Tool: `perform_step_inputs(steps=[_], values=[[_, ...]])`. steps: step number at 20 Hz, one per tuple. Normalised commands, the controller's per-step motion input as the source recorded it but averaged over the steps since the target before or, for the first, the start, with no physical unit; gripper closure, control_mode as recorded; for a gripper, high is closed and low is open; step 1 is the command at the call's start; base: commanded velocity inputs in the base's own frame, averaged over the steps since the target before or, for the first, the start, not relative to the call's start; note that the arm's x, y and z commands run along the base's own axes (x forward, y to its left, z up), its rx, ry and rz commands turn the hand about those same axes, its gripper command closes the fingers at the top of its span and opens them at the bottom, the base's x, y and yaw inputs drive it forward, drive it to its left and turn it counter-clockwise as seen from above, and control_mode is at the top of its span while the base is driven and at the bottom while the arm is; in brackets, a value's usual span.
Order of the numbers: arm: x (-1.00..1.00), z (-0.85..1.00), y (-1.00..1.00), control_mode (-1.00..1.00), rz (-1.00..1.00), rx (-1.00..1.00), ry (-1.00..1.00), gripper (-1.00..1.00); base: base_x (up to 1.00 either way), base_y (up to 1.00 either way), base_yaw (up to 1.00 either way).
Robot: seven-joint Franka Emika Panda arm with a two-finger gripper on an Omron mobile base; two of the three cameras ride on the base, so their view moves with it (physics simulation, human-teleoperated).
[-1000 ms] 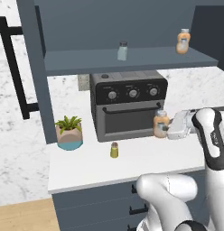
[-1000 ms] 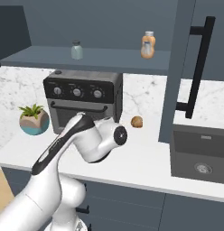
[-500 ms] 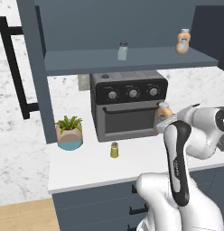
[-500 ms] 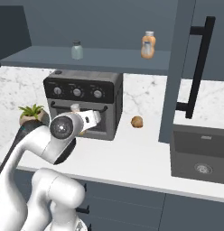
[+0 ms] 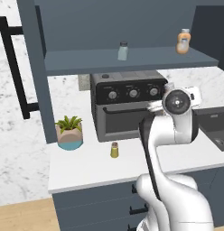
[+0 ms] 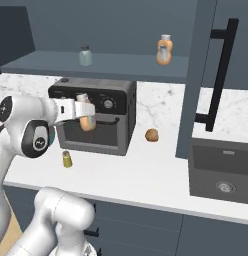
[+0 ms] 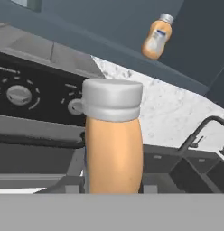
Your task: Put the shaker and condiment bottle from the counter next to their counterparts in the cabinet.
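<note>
My gripper [image 6: 80, 112] is shut on the condiment bottle [image 6: 86, 114], orange-brown with a grey cap, and holds it in the air in front of the toaster oven's top edge. In the hand view the bottle [image 7: 113, 149] stands upright between the jaws. The yellow-green shaker [image 5: 114, 150] [image 6: 67, 159] stands on the white counter [image 5: 86, 167] before the oven. On the cabinet shelf [image 5: 132, 61] are the counterparts: a pale grey-blue shaker [image 5: 123, 50] [image 6: 85, 55] and an orange bottle [image 5: 184, 41] [image 6: 164, 50] [image 7: 156, 37].
A black toaster oven [image 5: 127, 106] sits at the back of the counter under the shelf. A potted plant [image 5: 69, 133] is to its left, a small brown round thing [image 6: 152, 135] to its right. Further right are the sink [image 6: 221, 170] and the open cabinet door with its black handle [image 6: 221, 75].
The arm has swung its elbow round and lifted the held bottle higher in front of the oven. The shaker on the counter has stayed put.
</note>
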Motion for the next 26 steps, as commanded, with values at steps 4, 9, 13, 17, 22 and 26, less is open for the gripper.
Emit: perform_step_inputs(steps=[4, 9, 13, 17, 22, 26], values=[[-0.02, 0.89, 0.00, -1.00, -0.56, -0.03, -0.14, 1.00, 0.00, 0.00, 0.00], [0.01, 0.92, -0.03, -1.00, -0.50, 0.00, -0.24, 1.00, 0.00, 0.00, 0.00], [0.12, 0.84, -0.07, -1.00, -0.31, 0.00, -0.42, 1.00, 0.00, 0.00, 0.00], [0.21, 0.51, -0.16, -1.00, -0.15, 0.01, -0.47, 1.00, 0.00, 0.00, 0.00], [0.09, 0.01, -0.34, -1.00, -0.06, 0.09, -0.07, 1.00, 0.00, 0.00, 0.00], [0.08, 0.00, -0.18, -1.00, 0.07, 0.05, 0.00, 1.00, 0.00, 0.00, 0.00]])
